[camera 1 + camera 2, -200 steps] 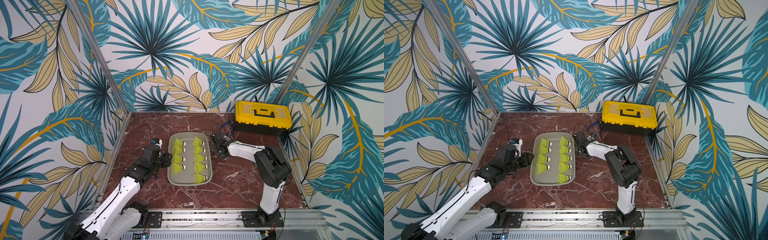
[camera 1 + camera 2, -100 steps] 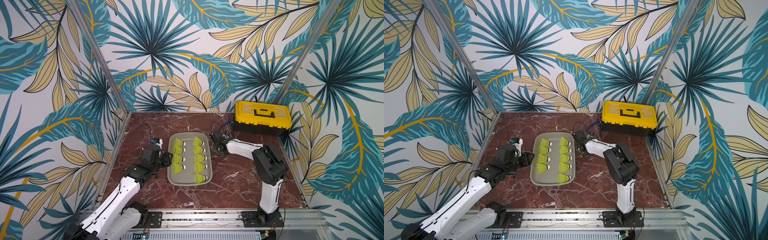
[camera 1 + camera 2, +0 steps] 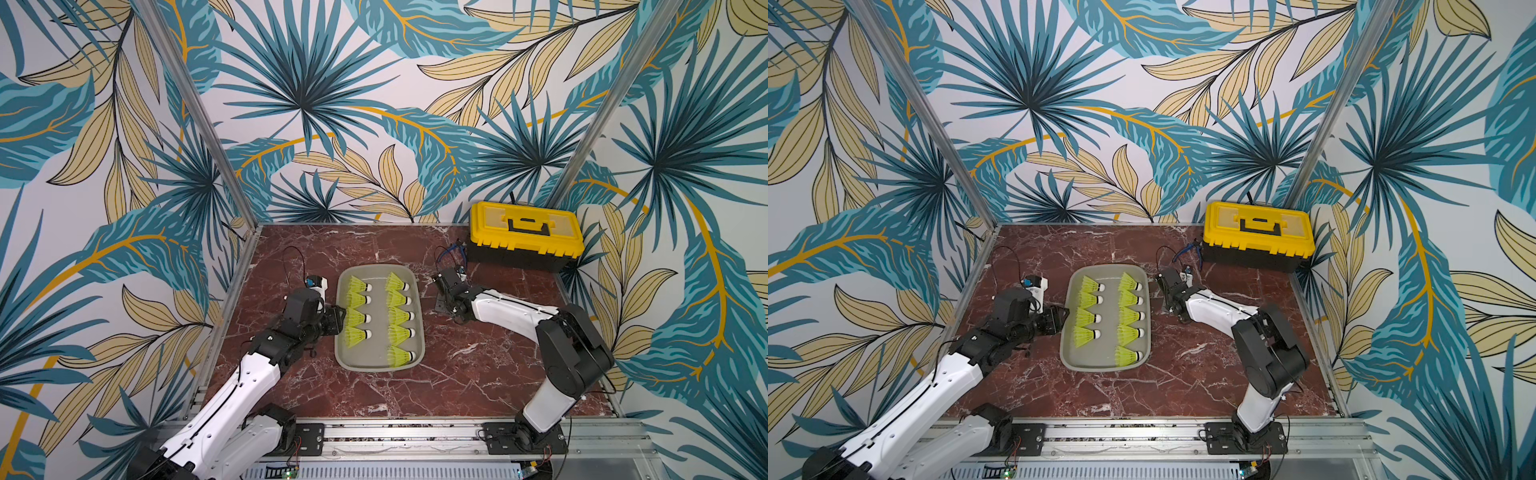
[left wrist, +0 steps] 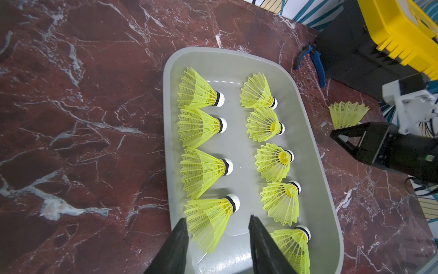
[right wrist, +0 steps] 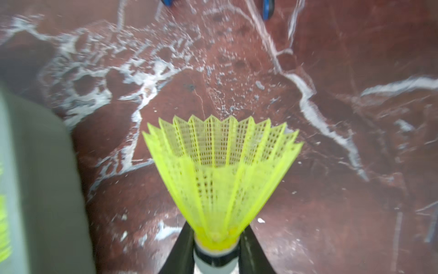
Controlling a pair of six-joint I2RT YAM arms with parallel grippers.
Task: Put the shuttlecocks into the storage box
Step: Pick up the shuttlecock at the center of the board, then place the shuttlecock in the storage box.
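The grey storage box [image 3: 379, 365] [image 3: 1100, 363] lies mid-table with several yellow-green shuttlecocks [image 3: 357, 316] [image 3: 1086, 318] [image 4: 201, 166] lying in two columns inside it. Just right of the box, over the marble, my right gripper [image 3: 444, 300] [image 5: 216, 237] is shut on one more shuttlecock [image 5: 220, 166] [image 4: 347, 113], pinching its white tip so the skirt points away from the fingers. My left gripper [image 3: 338, 320] [image 4: 217, 218] stands open at the box's left rim. The skirt of the nearest left-column shuttlecock shows between its fingers, which do not press on it.
A yellow-lidded black toolbox [image 3: 525, 235] stands at the back right. Blue-handled pliers [image 4: 316, 62] lie between it and the box. Patterned walls and metal posts close in the table's sides. The box's grey rim [image 5: 47, 189] lies close beside the held shuttlecock.
My right gripper has gone from open to shut on the shuttlecock beside the box, and that arm has shifted slightly. The left arm has stayed still.
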